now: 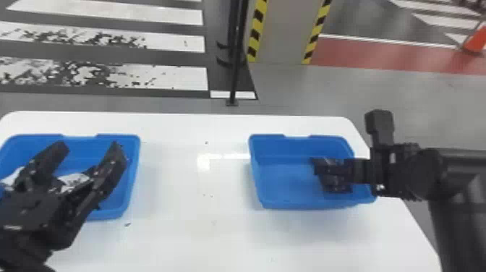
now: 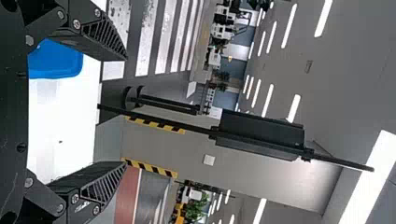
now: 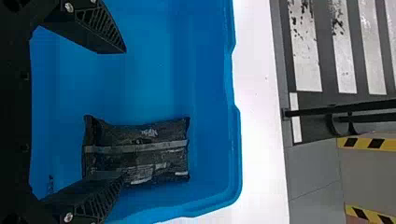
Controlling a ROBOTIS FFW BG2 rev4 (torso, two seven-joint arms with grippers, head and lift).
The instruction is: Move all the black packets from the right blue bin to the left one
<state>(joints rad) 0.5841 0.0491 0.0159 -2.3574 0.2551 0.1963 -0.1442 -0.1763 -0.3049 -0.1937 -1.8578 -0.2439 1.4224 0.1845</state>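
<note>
Over the left blue bin (image 1: 134, 173), my left gripper (image 1: 89, 146) stands open; pale, dark-marked items (image 1: 74, 179) lie in the bin beneath it. The left wrist view has the same gripper (image 2: 126, 111) with its two fingers wide apart and nothing between them. At the right blue bin (image 1: 285, 181), my right gripper (image 1: 331, 168) reaches in from the right side. In the right wrist view that gripper (image 3: 125, 112) is open above a black packet (image 3: 144, 156) lying on the bin's floor; one finger overlaps the packet's edge, and whether they touch I cannot tell.
Both bins stand on a white table (image 1: 195, 188), with a wide gap between them. Behind the table a thin black post (image 1: 235, 68) rises from the floor, near a grey pillar (image 1: 285, 32) with yellow-black edges.
</note>
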